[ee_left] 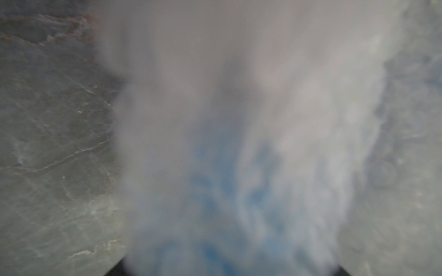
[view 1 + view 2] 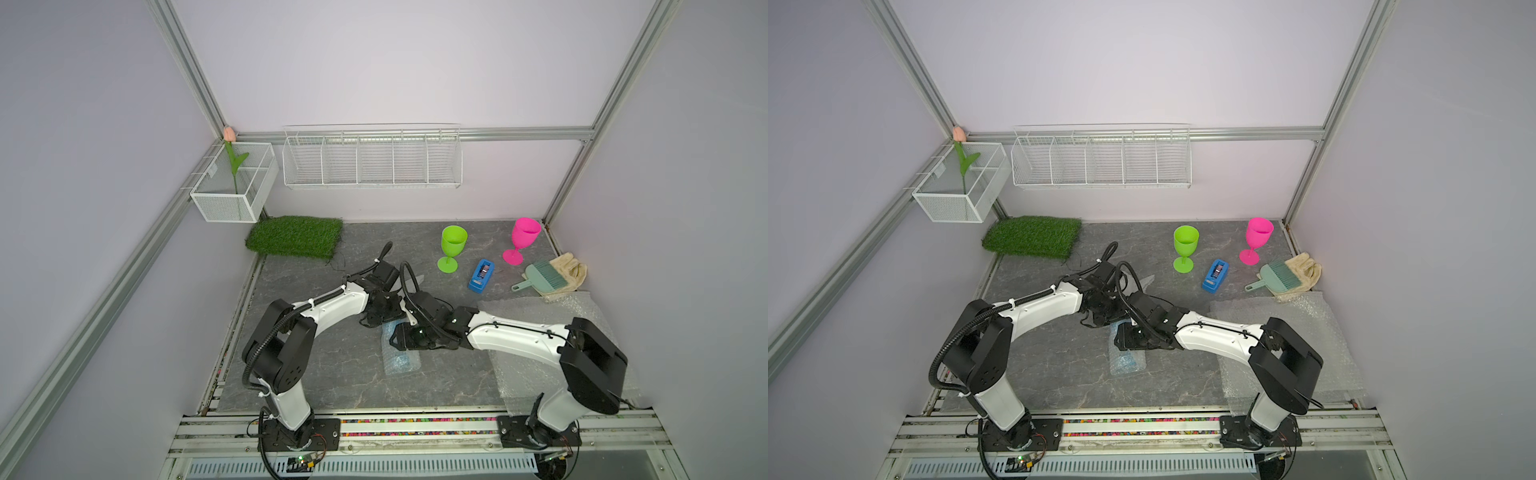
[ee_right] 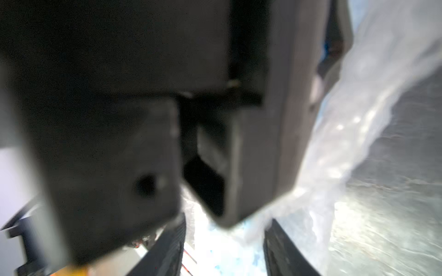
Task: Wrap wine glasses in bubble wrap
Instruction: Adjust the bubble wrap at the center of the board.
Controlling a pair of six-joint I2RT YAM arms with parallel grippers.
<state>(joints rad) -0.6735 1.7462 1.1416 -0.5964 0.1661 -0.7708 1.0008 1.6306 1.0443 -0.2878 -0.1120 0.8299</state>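
A blue wine glass rolled in bubble wrap (image 2: 401, 361) (image 2: 1126, 362) lies mid-table. My left gripper (image 2: 380, 316) (image 1: 230, 270) sits over its far end. In the left wrist view blurred wrap with blue showing through (image 1: 239, 143) fills the span between the jaws, so they look shut on the bundle. My right gripper (image 2: 397, 338) (image 3: 227, 229) is on the bundle just in front of the left one, fingers (image 3: 167, 246) apart with bright wrap between them. The left gripper's dark body blocks most of the right wrist view. The green glass (image 2: 453, 247) and pink glass (image 2: 523, 239) stand upright at the back right.
Spare bubble wrap sheets (image 2: 540, 311) lie under the right arm. A blue tape dispenser (image 2: 481, 276), a teal brush (image 2: 544, 276) and a beige glove (image 2: 571, 270) lie at the right. A grass mat (image 2: 295, 236) is at the back left. Wire baskets (image 2: 372, 160) hang on the wall.
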